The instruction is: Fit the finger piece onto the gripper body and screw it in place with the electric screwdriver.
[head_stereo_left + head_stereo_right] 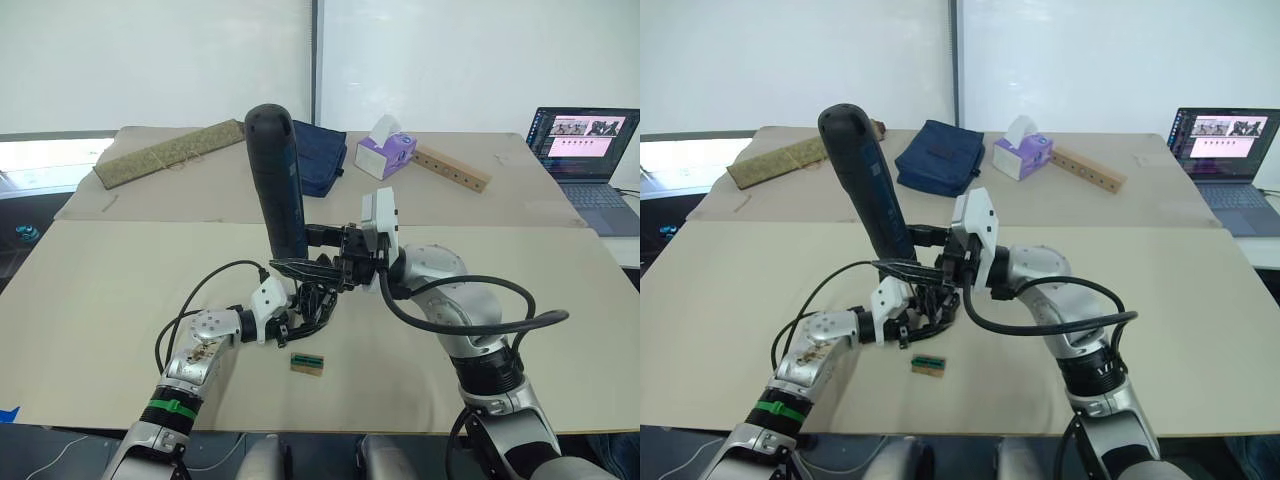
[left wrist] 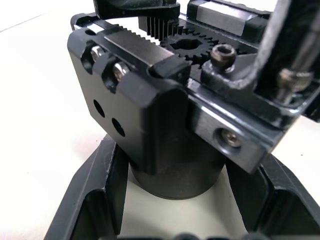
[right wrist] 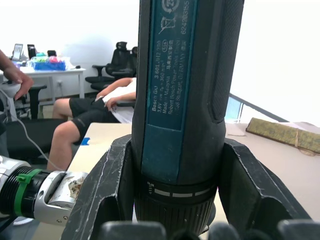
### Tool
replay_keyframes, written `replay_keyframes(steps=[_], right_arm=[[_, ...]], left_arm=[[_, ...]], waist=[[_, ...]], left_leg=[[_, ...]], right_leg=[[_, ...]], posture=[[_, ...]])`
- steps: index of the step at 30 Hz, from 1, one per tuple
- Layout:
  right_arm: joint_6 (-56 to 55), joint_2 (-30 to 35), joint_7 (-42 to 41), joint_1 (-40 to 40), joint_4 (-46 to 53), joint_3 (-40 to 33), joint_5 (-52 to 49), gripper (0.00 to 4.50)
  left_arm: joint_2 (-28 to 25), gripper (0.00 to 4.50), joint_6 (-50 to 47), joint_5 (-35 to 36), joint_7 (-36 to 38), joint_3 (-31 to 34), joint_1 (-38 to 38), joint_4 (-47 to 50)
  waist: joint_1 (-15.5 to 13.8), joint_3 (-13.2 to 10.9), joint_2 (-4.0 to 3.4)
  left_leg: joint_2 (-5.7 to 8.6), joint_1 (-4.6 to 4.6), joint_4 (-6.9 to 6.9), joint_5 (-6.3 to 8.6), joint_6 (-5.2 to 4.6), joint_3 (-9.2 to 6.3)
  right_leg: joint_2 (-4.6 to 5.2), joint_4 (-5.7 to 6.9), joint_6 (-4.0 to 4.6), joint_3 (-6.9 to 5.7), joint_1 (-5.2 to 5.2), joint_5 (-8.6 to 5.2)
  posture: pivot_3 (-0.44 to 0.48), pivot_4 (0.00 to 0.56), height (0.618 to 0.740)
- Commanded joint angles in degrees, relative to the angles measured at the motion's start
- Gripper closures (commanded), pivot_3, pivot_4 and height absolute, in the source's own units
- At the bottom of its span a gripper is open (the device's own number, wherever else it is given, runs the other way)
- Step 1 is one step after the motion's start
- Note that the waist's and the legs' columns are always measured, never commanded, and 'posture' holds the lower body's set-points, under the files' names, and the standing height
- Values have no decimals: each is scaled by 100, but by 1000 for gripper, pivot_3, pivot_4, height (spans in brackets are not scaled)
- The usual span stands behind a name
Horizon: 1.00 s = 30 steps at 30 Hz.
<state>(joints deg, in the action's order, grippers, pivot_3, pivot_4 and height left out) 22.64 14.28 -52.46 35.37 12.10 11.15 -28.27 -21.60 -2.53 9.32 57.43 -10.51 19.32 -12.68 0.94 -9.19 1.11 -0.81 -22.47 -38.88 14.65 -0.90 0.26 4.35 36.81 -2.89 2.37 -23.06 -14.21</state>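
On the far left of the desk (image 1: 90, 290), near its back edge, lies a long flat greenish-brown mat (image 1: 168, 152). In front of it, near the front middle of the desk, the left claw (image 1: 300, 318) is clamped on the gripper body (image 2: 165, 125); in the left wrist view its two black fingers (image 2: 92, 195) sit on either side of the body's rounded base, and the block's toothed rack, gear and screw heads face up. Just in front of the left claw, a tiny tan block with a green top (image 1: 307, 363) rests alone on the desk.

The finger piece (image 1: 300, 268) sits on the gripper body. The electric screwdriver (image 1: 278, 180) stands over it, tilted, with the rounded end up and the working end down at the finger piece and body. The right claw (image 1: 345, 262) is closed around the screwdriver's lower barrel; the right wrist view shows a finger (image 3: 107, 190) pressed to each side of the collar.

Behind the screwdriver sits a dark blue pouch (image 1: 938, 155), then a purple tissue box (image 1: 385, 150), then a wooden strip with holes (image 1: 452, 167). At the far right an open laptop (image 1: 585, 150) stands with its screen lit. In the right wrist view a seated person (image 3: 95, 115) is in the room beyond.
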Motion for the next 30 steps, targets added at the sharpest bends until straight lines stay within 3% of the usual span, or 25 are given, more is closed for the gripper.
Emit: replay_keyframes(steps=[1,30], right_arm=[[10,16,60,-133,-96,132,144,2575],[-520,196,-62,-388,-644,659,651,2575]], left_arm=[[-63,2200,-180,-52,109,-153,-141,-162],[-73,2200,-200,-45,104,-153,-135,-150]], waist=[[1,1,0],[12,69,-6]], left_leg=[[0,6,3,0,0,0],[-3,61,27,1,1,1]], right_leg=[[0,-1,0,0,5,0],[-2,-22,4,0,59,-5]], posture=[[0,150,740],[0,150,740]])
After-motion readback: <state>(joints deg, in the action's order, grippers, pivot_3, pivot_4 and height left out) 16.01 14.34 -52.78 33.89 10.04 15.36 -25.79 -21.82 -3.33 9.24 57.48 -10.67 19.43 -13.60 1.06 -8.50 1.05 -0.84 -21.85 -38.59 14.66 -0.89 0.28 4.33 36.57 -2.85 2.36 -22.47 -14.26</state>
